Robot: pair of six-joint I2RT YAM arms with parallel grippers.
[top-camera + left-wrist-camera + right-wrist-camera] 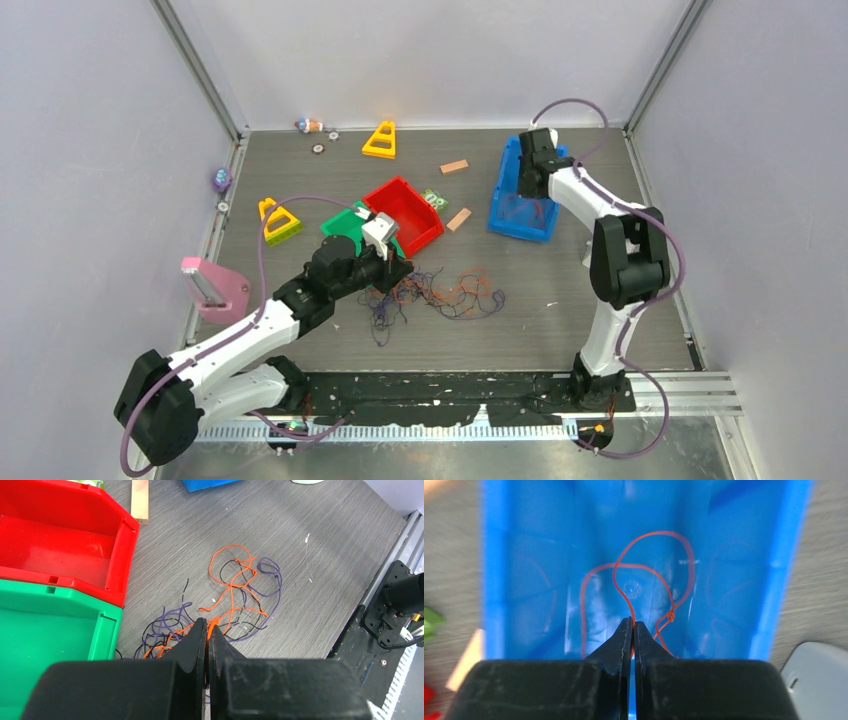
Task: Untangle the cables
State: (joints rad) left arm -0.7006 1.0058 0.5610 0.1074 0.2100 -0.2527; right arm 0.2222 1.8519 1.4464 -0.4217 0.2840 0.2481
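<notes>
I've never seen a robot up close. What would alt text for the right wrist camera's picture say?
The right gripper, its two black fingers shut, pinches a thin orange cable that loops inside a blue bin. Grey table shows at both sides.

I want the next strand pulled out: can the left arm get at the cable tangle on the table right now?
Probably yes: the left gripper sits shut at the edge of the tangle, seemingly pinching an orange strand, with nothing blocking it.
</notes>
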